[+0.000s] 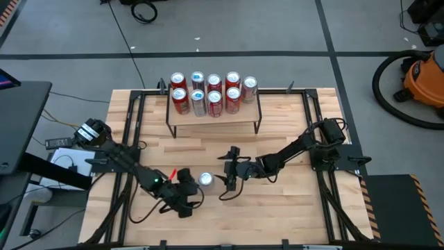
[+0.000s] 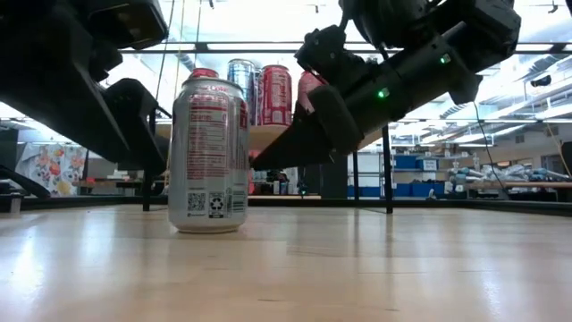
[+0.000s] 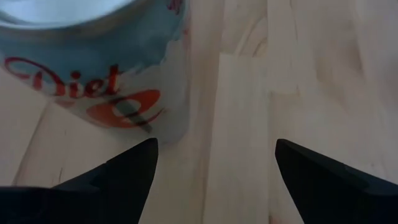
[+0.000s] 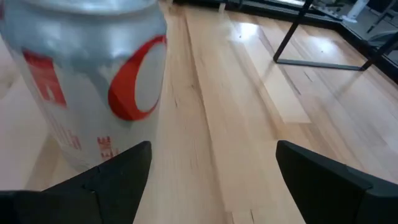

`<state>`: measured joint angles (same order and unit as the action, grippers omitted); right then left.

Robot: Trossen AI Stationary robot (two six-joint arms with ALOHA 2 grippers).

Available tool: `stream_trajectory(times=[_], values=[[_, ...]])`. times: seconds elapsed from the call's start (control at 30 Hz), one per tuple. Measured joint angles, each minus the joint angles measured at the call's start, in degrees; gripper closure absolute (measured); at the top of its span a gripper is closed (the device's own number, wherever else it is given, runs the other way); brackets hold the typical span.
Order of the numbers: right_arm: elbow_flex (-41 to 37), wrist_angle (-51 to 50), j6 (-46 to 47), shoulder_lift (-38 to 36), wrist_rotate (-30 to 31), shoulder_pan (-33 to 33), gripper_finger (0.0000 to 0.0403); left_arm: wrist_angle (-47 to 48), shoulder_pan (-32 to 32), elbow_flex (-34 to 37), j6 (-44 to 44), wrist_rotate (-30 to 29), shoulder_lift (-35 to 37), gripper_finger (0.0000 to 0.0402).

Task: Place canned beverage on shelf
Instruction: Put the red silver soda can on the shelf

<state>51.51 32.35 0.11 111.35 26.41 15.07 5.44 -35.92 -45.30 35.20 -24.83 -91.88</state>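
Note:
A silver diet cola can (image 1: 205,180) stands upright on its base on the wooden table, between my two grippers; the low view shows it too (image 2: 208,152). My left gripper (image 1: 191,186) is just left of it, open, with the can (image 3: 93,68) ahead and off to one finger's side, not between the fingers. My right gripper (image 1: 229,175) is just right of it, also open, with the can (image 4: 87,87) beside one finger. The shelf (image 1: 215,119) stands at the far middle and carries several red and silver cans (image 1: 211,94).
Black metal frame rails (image 1: 132,139) run along the table's left and right sides. The shelf's thin black legs (image 4: 292,31) stand beyond the can. Bare wood lies between the can and the shelf (image 1: 208,149). An orange vacuum (image 1: 423,76) sits on the floor, off the table.

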Motion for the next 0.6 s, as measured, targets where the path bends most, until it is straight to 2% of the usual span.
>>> stream_trajectory(times=[0.2,0.37,0.6], values=[[-0.02,-4.19,-0.28,-0.63,-1.22,-0.11,0.0047,2.29,-0.02,0.0,1.99,-0.26,0.0,0.0066],[0.07,-10.27,0.9,-4.58,-9.04,-1.13,0.0047,6.75,0.21,0.0,3.9,-2.96,0.01,0.0066],[1.87,-16.99,-1.42,-9.46,-16.97,-2.14,0.0047,6.01,0.21,0.02,-0.3,-3.57,0.58,0.0066]])
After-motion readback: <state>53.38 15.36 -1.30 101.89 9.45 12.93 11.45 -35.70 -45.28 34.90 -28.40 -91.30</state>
